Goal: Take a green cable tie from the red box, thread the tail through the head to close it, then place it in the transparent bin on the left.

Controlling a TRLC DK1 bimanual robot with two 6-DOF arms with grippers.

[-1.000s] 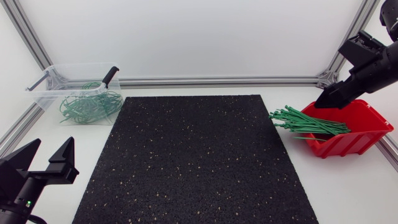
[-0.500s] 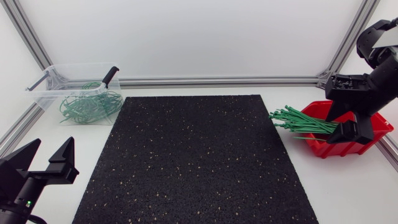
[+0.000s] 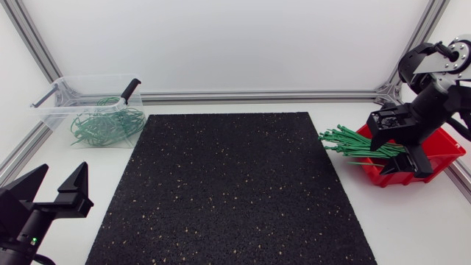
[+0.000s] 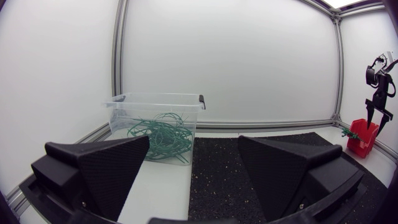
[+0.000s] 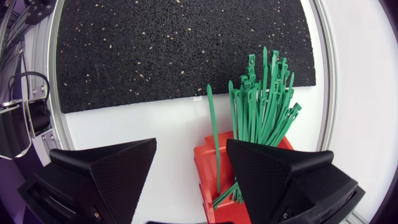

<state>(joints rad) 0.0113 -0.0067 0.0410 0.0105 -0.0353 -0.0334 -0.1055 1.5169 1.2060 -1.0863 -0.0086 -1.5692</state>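
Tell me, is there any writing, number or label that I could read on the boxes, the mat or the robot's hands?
None can be read: no words, numbers or signs show on the red box, the transparent bin, the black mat, the left gripper or the right gripper.

No text, label, number or sign can be read in any view. The red box [image 3: 446, 147], the clear bin [image 3: 88, 78] and the black mat [image 3: 228, 184] show plain surfaces. Any moulded marks on the green cable ties [image 3: 347, 140] are perhaps too small to make out.
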